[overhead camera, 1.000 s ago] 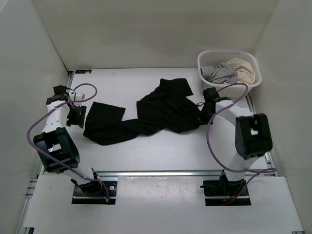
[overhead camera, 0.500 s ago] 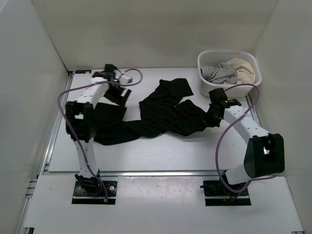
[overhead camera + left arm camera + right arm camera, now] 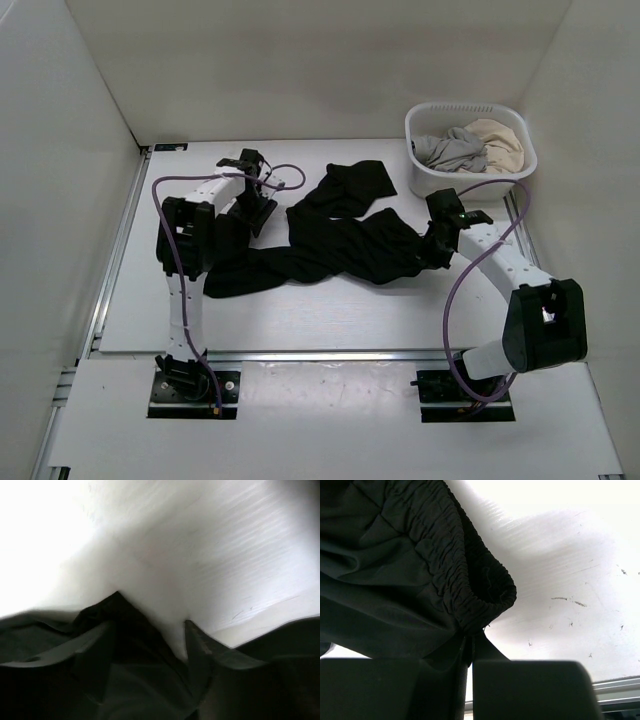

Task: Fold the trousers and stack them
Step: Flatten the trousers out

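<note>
The black trousers [image 3: 340, 240] lie crumpled across the middle of the table, with one leg running left and the other towards the far side. My left gripper [image 3: 255, 205] is at the left leg's end. In the left wrist view [image 3: 147, 635] its fingers stand partly apart with a corner of black fabric [image 3: 130, 670] between them. My right gripper [image 3: 436, 245] is at the right end of the trousers. In the right wrist view [image 3: 470, 640] it is shut on the gathered elastic waistband [image 3: 445, 570].
A white laundry basket [image 3: 420, 182] stands at the far right and holds a grey garment [image 3: 450, 150] and a beige garment [image 3: 500, 140]. White walls enclose the table on the left, far and right sides. A metal rail runs along the near edge.
My left arm swung from the table's left edge to the far side, then inward, and the left leg end stayed where it lay. My right gripper shifted slightly nearer with the waistband.
</note>
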`<state>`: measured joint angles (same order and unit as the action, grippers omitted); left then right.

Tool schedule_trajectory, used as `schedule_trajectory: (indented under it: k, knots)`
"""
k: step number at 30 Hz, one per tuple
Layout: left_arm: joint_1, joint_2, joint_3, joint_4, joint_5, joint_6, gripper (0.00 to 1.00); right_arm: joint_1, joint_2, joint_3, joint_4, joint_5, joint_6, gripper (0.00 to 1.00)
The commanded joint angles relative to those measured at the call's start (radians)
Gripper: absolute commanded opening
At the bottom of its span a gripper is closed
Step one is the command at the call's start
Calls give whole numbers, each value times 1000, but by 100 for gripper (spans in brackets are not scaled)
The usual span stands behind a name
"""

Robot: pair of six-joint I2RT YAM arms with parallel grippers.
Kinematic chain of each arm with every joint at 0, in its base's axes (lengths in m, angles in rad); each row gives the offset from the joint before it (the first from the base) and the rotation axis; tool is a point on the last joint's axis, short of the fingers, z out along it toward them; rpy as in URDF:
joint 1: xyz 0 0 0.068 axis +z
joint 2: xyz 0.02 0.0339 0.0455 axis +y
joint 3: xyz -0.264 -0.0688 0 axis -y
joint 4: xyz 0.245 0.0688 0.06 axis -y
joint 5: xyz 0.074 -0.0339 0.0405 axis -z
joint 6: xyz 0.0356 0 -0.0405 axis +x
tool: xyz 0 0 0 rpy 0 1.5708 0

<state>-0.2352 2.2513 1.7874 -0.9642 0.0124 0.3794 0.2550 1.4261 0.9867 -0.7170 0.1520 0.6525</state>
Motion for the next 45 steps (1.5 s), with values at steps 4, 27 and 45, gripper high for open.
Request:
schedule_trajectory:
  k: [4,27,45]
  knots:
    - [11,1,-128,51,-189,-22,14,-9,0,78,2,18,-2,0]
    - [672,-596,-101,4,-7,91,14,-655,-131,392,-225,-140,-122,0]
    - [832,-769,-651,136,101,193,14,-663,91,443,-197,-270,-128,40]
